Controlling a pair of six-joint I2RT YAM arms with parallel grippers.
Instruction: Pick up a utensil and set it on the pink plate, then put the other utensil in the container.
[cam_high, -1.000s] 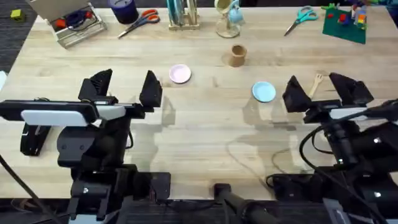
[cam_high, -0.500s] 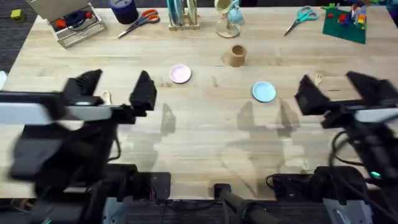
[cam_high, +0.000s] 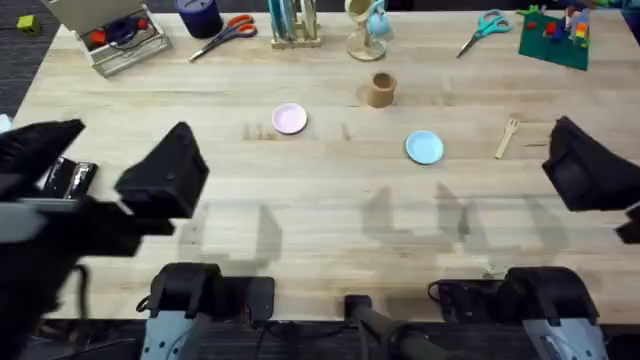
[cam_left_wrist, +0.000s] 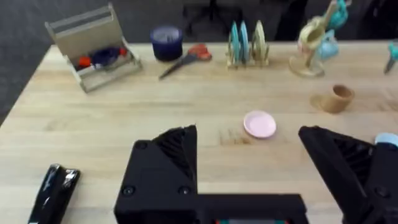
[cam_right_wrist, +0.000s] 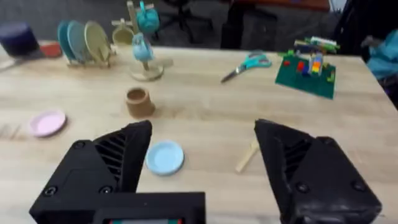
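Note:
The other utensil, a small wooden fork (cam_high: 508, 138), lies flat at the right of the table, also visible as the fork (cam_right_wrist: 247, 157). The pink plate (cam_high: 289, 119) sits left of centre, and the tan container (cam_high: 381, 89) stands upright behind and to its right. The utensil with the rounded end is hidden. My left gripper (cam_high: 105, 165) hangs high over the table's left front, open and holding nothing; the pink plate (cam_left_wrist: 259, 124) shows beyond its fingers. My right gripper (cam_right_wrist: 205, 167) is open and empty, raised near the right edge, with the fork just ahead of it.
A light blue plate (cam_high: 424, 147) lies between the pink plate and the fork. Along the back stand a wooden box (cam_high: 115, 38), orange scissors (cam_high: 228, 33), a dish rack (cam_high: 292, 25), a mug tree (cam_high: 368, 30), teal scissors (cam_high: 483, 30) and a green brick plate (cam_high: 555, 38). A black stapler (cam_left_wrist: 53, 193) lies front left.
Both arms have risen toward the camera and swung outward, the left one to the left and the right one to the right. The fork now lies fully uncovered. Both stay open.

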